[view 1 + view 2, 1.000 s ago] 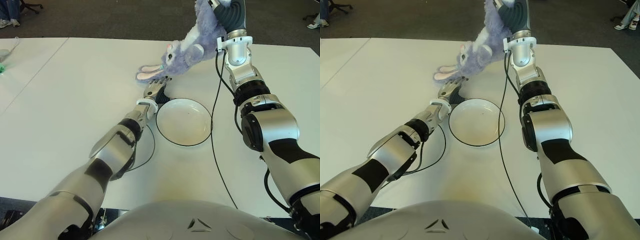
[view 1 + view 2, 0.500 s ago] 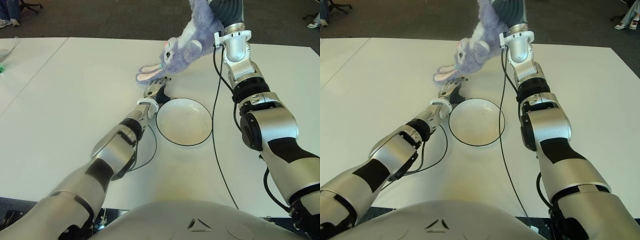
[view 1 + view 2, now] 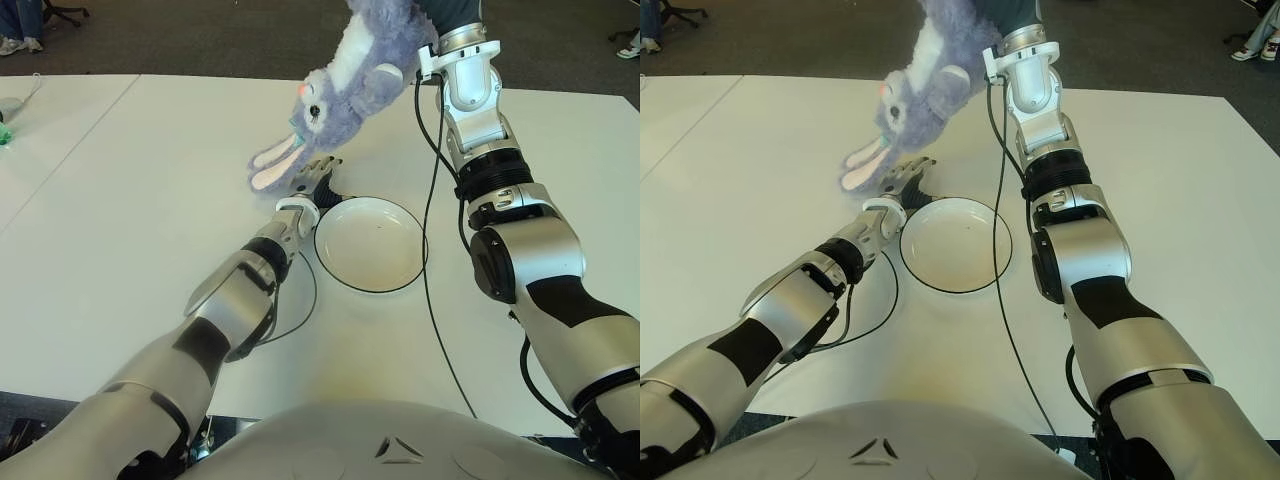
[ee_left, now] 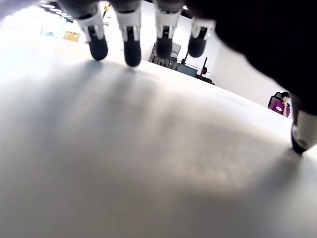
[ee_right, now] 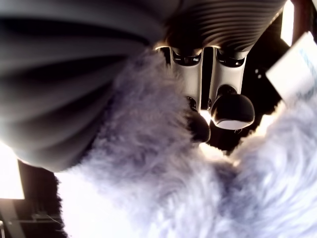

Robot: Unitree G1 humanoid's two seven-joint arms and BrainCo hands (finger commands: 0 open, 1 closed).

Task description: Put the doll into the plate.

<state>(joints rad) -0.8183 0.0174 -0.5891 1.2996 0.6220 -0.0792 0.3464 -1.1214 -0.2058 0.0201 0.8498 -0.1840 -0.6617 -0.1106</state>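
In the left eye view, near the top centre, our right hand (image 3: 440, 12) carries the doll (image 3: 335, 95) above the table (image 3: 120, 220), head-down, its long axis slanting toward lower left, beyond the plate (image 3: 371, 243). Our left hand (image 3: 313, 180) shows just left of the plate. Left wrist view: fingers (image 4: 131, 43) spread, holding nothing. Right wrist view: fingers (image 5: 230, 106) pressed into fur, clamped for carrying.

The right hand's fingers (image 5: 200, 84) curled into the doll (image 5: 148, 168). Pale purple fur filled the view below them, pressed close against the fingertips
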